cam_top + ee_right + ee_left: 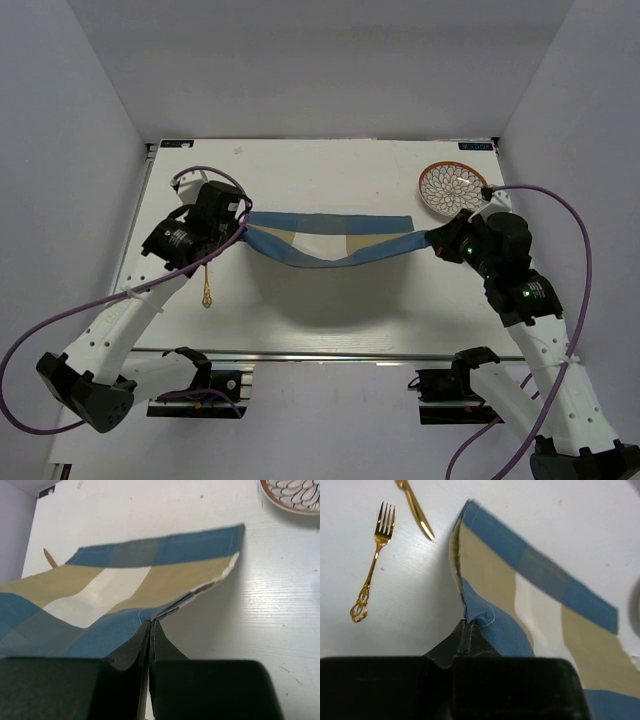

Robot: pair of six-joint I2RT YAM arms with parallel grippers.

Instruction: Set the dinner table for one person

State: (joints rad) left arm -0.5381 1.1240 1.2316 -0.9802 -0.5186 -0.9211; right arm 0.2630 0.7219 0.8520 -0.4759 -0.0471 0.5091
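Note:
The blue-and-beige striped placemat [330, 240] hangs stretched between my two grippers above the white dinner table [330, 170], its near edge lifted and sagging in the middle, its far edge lying on the table. My left gripper [240, 228] is shut on the placemat's near left corner [477, 615]. My right gripper [437, 240] is shut on the near right corner [150, 617]. A gold fork [371, 565] and a gold knife [416, 511] lie on the table left of the placemat; the fork [207, 290] also shows in the top view.
A round plate [452, 187] with a brown rim and scale pattern sits at the table's far right, close to my right arm; its edge shows in the right wrist view [295, 497]. Purple cables loop from both arms.

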